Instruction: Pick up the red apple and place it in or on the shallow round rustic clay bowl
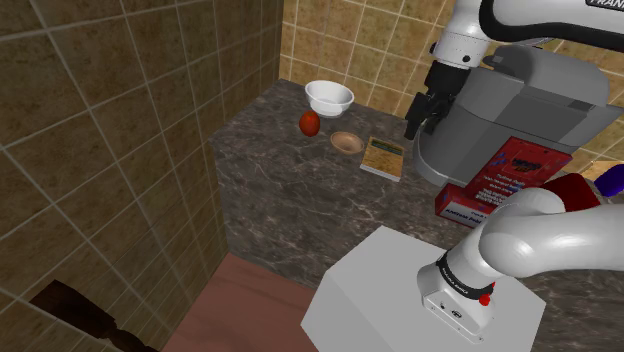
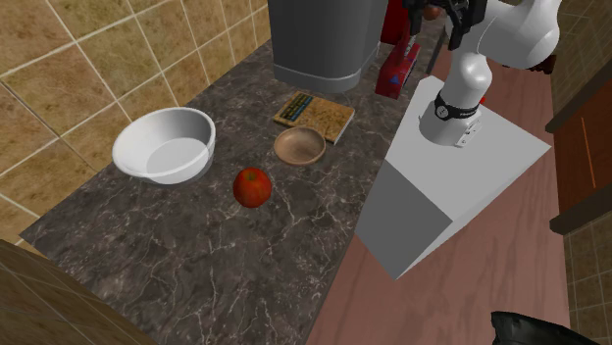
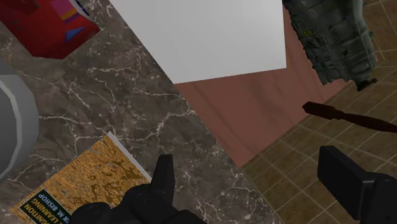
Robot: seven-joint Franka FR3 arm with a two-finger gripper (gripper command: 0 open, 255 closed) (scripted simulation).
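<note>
Currently: one red apple [image 2: 252, 186] sits on the counter [image 2: 196, 255], between the white bowl [image 2: 165, 144] and the clay bowl [image 2: 299, 145], touching neither. Apple near round, no marked long axis; stem dimple faces up. Count: one apple, one clay bowl, one white bowl, one book [image 2: 314, 113]. Gripper [image 3: 254, 181] raised over the counter near the book, fingers apart, holding nothing.
</note>
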